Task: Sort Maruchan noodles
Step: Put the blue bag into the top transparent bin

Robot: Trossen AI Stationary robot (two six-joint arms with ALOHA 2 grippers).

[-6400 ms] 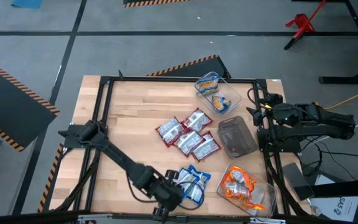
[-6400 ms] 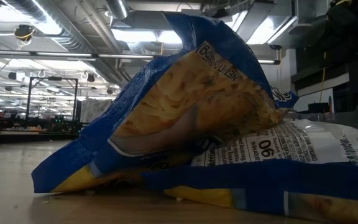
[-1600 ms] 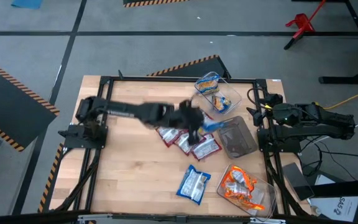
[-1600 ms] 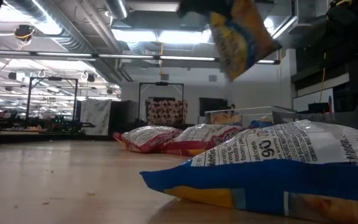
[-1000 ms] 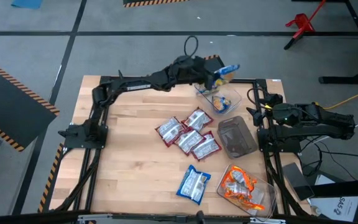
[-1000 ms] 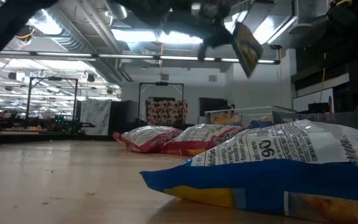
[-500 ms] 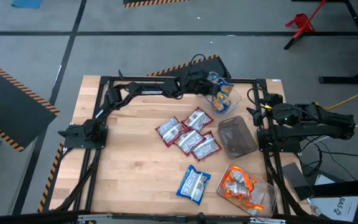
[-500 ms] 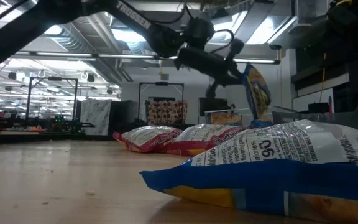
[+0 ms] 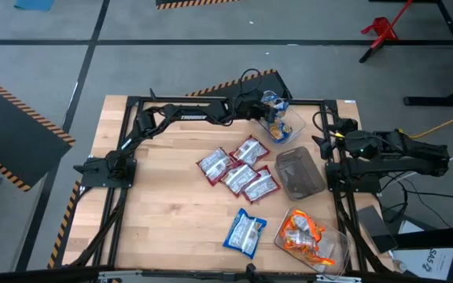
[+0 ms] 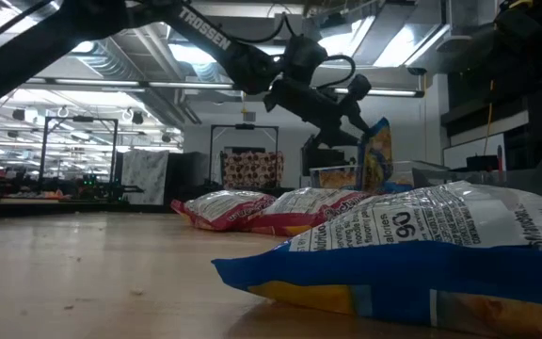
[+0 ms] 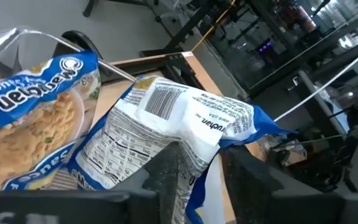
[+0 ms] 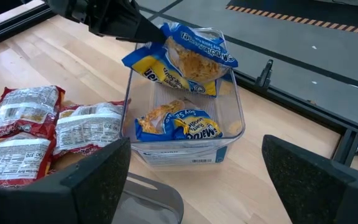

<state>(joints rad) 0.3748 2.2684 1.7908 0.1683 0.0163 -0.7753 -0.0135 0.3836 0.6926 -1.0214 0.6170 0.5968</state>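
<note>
The left hand (image 9: pixel 263 108) reaches over the far right of the bench (image 9: pixel 171 204), closed on a blue-and-yellow Maruchan packet (image 12: pixel 188 53) held above the clear tub (image 12: pixel 229 134); two other blue packets lie inside that tub. "TROSSEN" is legible on the left arm (image 10: pixel 205 30) in the low view. Four red packets (image 9: pixel 238 169) lie mid-bench. Another blue packet (image 9: pixel 245 232), printed "90", lies near the front edge. Orange packets (image 9: pixel 303 234) fill the near right tub (image 9: pixel 333 234). The right hand (image 12: pixel 185 180) waits open at the right edge.
</note>
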